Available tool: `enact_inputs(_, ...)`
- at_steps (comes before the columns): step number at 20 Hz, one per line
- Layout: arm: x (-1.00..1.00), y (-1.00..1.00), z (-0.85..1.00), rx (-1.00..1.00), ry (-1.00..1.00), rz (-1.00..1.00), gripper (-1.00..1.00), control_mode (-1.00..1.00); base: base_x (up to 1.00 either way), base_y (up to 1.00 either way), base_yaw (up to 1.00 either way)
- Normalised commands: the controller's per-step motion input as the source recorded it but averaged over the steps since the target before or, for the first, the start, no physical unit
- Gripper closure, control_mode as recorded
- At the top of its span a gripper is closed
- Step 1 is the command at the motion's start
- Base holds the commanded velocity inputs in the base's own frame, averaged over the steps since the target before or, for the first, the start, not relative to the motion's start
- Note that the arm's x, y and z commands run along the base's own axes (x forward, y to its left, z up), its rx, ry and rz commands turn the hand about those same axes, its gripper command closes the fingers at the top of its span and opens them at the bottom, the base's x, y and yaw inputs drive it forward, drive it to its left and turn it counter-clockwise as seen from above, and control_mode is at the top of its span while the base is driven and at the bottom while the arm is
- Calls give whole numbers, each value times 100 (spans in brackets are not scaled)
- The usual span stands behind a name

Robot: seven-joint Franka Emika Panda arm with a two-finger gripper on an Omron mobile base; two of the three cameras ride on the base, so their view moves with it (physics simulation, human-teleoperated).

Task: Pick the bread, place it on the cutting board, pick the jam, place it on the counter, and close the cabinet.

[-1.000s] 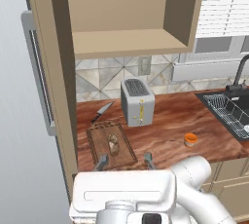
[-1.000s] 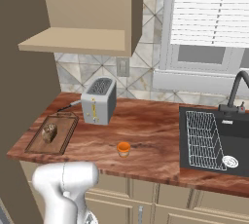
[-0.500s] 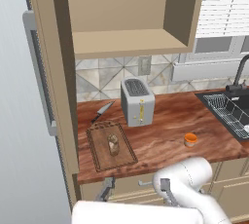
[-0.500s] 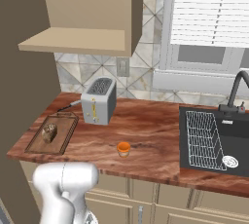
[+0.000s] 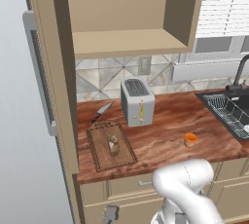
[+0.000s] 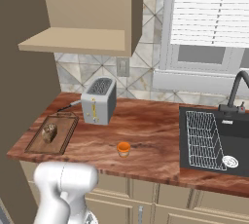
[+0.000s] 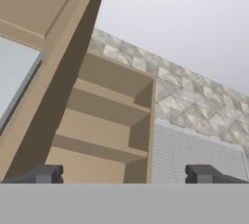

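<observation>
With the small dark-brown crusty bread [image 5: 114, 143] on the grooved wooden cutting board [image 5: 98, 156] and the squat orange jam jar [image 5: 190, 140] on the reddish wood-grain counter [image 5: 165, 121], 1 step is left. The tan wall cabinet [image 5: 127, 47] stands open; the gripper [image 7: 124, 173] is empty, jaws spread wide.

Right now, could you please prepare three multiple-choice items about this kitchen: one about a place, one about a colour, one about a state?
1. Where does the bread lie?
A. on the cutting board
B. inside the cabinet
C. in the sink

2. What colour is the jam jar?
A. green
B. orange
C. blue

3. How is the cabinet door?
A. shut
B. removed
C. standing open

Answers:
1. A, the brown lump rests on the board, left of the toaster.
2. B, an orange jar stands on the counter.
3. C, the shelves are exposed and the door stands swung out at the left.
</observation>
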Motion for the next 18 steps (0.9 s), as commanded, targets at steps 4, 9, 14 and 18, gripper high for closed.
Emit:
enact_inputs(4,-17,24,15,0,-3,0,-100,-100,0,0,0)
enact_inputs(9,-2,34,6,0,0,0,-100,-100,0,0,0)
enact_inputs(14,0,35,0,0,0,0,-100,-100,0,0,0)
enact_inputs(18,0,36,0,0,0,-1,-100,-100,0,0,0)
